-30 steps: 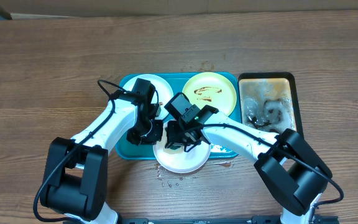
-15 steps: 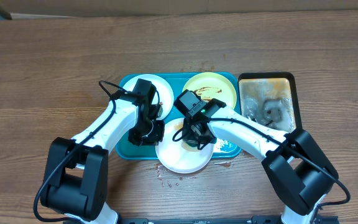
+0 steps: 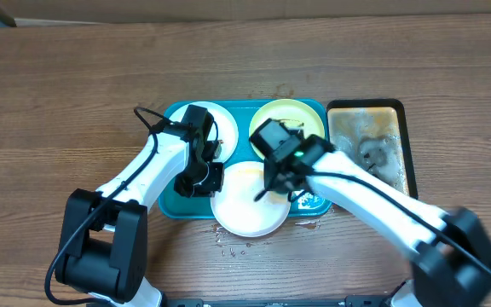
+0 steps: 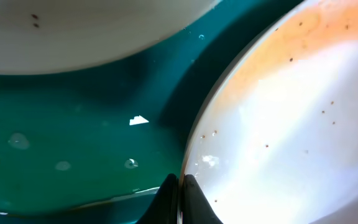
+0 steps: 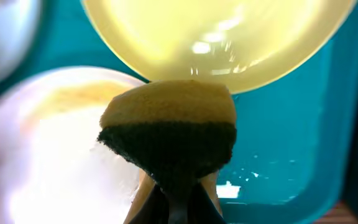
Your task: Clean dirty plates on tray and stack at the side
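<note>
Your right tool (image 5: 178, 190) is clenched on one sponge (image 5: 169, 134); your left tool (image 4: 179, 190) pinches the rim of the front white plate (image 4: 291, 124). Overhead you count three plates on the tray (image 3: 170, 203): this one, the back white plate (image 3: 224, 126) and the yellow-green plate (image 3: 307, 121). Only the wrist views show the grips.

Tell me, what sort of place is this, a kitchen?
Probably a test bench staged as a dishwashing station rather than a real kitchen: a wooden table, a wet teal tray holding three plates, and two robot arms, with the right gripper holding a sponge.
</note>
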